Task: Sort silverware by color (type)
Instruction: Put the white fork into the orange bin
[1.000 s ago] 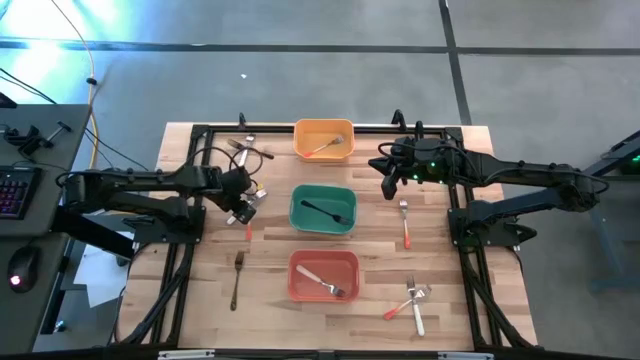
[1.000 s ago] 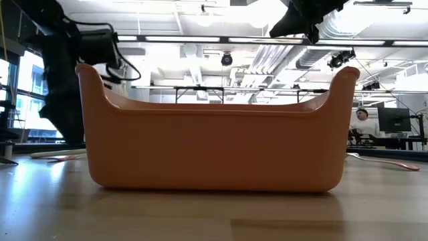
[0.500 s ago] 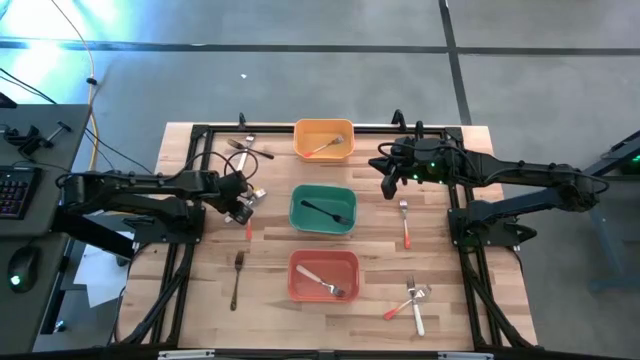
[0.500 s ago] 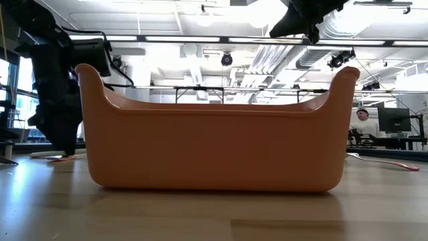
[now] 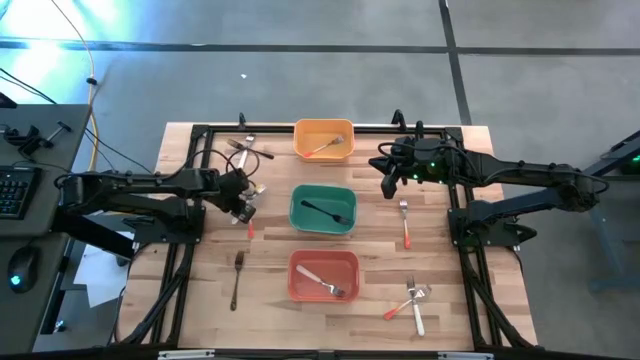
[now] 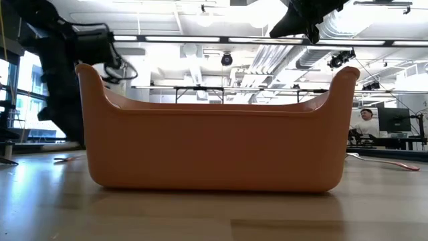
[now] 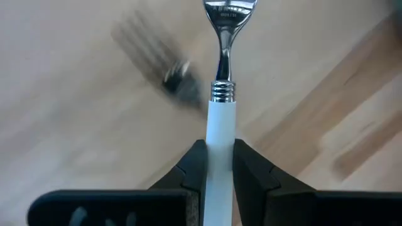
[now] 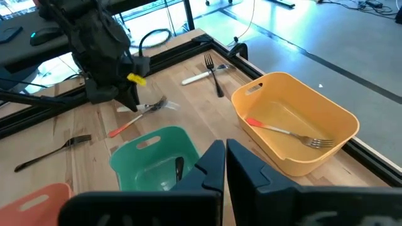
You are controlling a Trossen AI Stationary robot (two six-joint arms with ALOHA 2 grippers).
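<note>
**White-handled fork pinched, lift begun**

White fork [image 7: 220,119] clamped between left pincer [image 7: 218,164] fingers, just beside green bin [image 5: 322,210]. Raise straight, keep handle centred, avoid red fork [image 5: 249,229] underneath. Right pincer [image 5: 386,179] shut, empty, waiting beyond bin.

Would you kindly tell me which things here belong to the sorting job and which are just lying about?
Job: white-handled fork, clamped in the left gripper; black fork and red-handled fork loose on the table; orange bin, green bin, red bin.
Lying about: keyboard, mouse, yellow cable beside the table. The right gripper waits, shut, near the orange bin.
</note>
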